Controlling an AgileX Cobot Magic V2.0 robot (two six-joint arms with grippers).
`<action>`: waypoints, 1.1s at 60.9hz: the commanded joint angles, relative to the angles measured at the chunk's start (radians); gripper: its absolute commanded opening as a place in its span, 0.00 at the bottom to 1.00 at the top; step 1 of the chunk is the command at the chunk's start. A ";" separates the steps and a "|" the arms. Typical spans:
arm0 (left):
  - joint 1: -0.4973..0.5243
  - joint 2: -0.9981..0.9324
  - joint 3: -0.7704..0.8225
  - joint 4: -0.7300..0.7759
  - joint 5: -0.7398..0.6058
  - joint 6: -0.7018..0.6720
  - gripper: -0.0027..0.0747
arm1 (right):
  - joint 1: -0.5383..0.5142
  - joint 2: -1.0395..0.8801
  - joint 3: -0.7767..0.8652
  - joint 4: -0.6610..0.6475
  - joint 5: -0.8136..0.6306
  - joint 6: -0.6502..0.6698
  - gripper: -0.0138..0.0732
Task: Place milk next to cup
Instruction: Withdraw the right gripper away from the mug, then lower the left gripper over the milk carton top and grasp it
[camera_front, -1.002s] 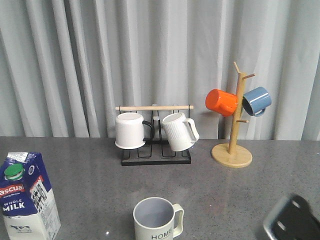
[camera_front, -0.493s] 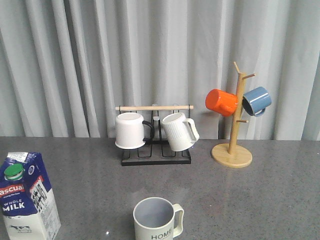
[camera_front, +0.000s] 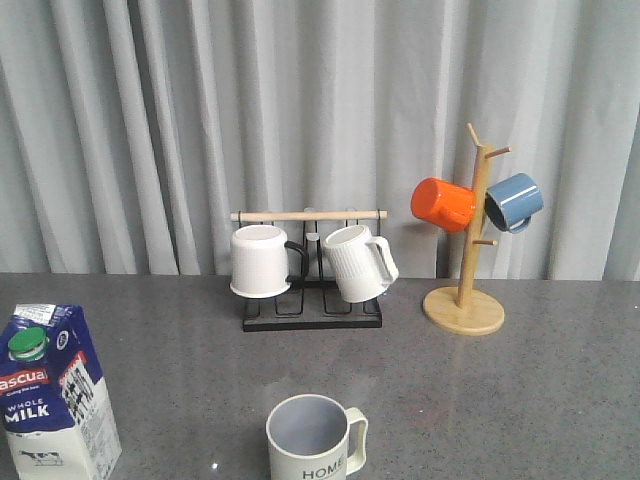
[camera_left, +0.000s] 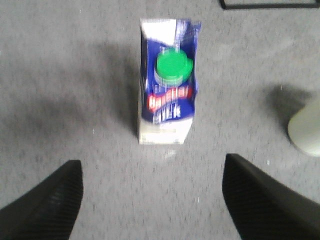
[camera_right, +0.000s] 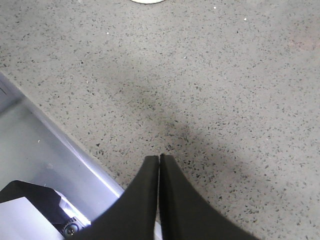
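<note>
Right arm's dark shape, seen at the front view's lower right corner a second ago, is gone from that view; nothing else has shifted. Right gripper (camera_right: 159, 165) is pinched fully closed on nothing, parked over bare table (camera_right: 225, 90), presumably kept clear. Left gripper (camera_left: 152, 200) is spread wide and empty, with the milk (camera_left: 167, 90) upright, centred ahead between the fingers, not touched – lined up for a grasp. The cup (camera_left: 307, 130) sits off to one side of the carton, well apart.
</note>
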 joint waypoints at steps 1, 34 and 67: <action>-0.003 0.062 -0.121 -0.010 -0.033 0.004 0.76 | -0.005 -0.005 -0.025 0.010 -0.057 0.001 0.15; -0.003 0.342 -0.258 -0.112 -0.032 0.063 0.76 | -0.005 -0.005 -0.025 0.009 -0.057 0.001 0.15; -0.003 0.458 -0.258 -0.114 -0.065 0.063 0.76 | -0.005 -0.005 -0.025 0.006 -0.054 0.001 0.15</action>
